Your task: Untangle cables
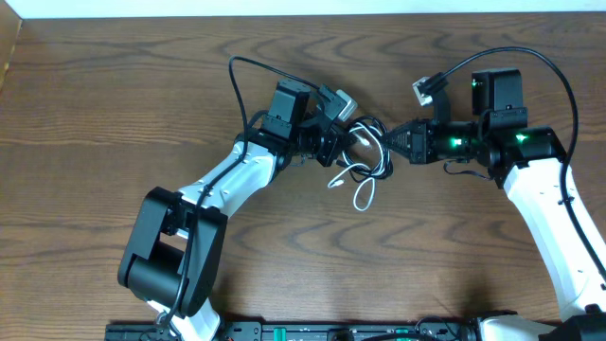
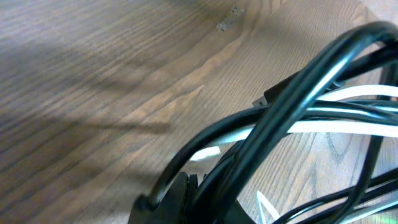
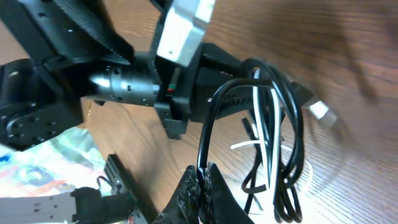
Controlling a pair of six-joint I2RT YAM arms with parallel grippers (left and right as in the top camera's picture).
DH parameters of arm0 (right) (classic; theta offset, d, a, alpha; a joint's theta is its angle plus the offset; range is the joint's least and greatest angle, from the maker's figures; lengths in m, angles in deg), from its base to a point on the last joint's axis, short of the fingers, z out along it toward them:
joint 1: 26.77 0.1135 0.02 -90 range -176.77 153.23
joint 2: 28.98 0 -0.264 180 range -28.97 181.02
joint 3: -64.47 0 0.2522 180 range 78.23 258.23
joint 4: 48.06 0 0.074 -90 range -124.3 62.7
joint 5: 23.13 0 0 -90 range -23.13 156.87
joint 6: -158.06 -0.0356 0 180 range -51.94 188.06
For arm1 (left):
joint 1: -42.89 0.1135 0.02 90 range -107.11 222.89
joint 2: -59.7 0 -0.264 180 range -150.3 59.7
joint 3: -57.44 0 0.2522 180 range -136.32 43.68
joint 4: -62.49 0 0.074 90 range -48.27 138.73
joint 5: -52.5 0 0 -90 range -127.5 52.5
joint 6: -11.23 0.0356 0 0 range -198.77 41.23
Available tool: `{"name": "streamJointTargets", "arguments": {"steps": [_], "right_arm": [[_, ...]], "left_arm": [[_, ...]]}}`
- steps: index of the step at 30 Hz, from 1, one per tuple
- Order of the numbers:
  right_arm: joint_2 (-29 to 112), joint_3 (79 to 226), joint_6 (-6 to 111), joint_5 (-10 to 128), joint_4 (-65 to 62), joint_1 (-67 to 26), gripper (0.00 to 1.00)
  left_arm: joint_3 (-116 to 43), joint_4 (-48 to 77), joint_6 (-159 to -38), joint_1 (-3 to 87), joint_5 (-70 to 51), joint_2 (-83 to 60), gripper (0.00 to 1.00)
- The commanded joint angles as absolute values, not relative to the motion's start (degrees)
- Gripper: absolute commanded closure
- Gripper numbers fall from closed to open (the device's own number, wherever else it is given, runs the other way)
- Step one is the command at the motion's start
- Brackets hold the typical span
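Observation:
The cables (image 1: 365, 163) hang as a small tangle of thin black and white cords above the table's middle, between my two grippers. My left gripper (image 1: 341, 142) comes in from the left. In the left wrist view its jaws (image 2: 188, 188) are shut on a black cord (image 2: 292, 99), with white cords (image 2: 348, 127) crossing behind. My right gripper (image 1: 388, 139) reaches in from the right. Its jaws (image 3: 202, 180) are shut on another black cord (image 3: 214, 106) that arches up into the bundle. A white cord (image 3: 268, 124) and a small silver plug (image 3: 319, 110) hang beside it. A white loop (image 1: 365, 196) trails toward the near side.
The wooden table (image 1: 142, 104) spreads below the tangle. The two arms' wrists stand close, head to head; the left arm's camera housing (image 3: 183, 28) fills the top of the right wrist view. Thick black arm wires (image 1: 251, 71) arc over both arms.

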State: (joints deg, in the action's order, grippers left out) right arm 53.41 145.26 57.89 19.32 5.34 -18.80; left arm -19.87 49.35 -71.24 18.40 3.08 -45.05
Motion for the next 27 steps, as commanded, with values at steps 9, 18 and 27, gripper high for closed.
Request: {"name": "streamJointTargets", "arguments": {"steps": [9,18,27], "right_arm": [[52.3,146.4,50.5,49.8,10.5,-20.2,0.99],[52.3,146.4,44.0,65.7,14.4,-24.5,0.99],[52.5,146.4,51.8,50.6,14.2,-24.4,0.97]], "left_arm": [[-20.3,44.8,-69.9,18.8,4.0,-45.2,0.92],[-20.3,42.2,-67.9,22.6,8.6,-45.1,0.92],[-20.3,42.8,-68.3,29.3,19.7,-45.1,0.92]]}}
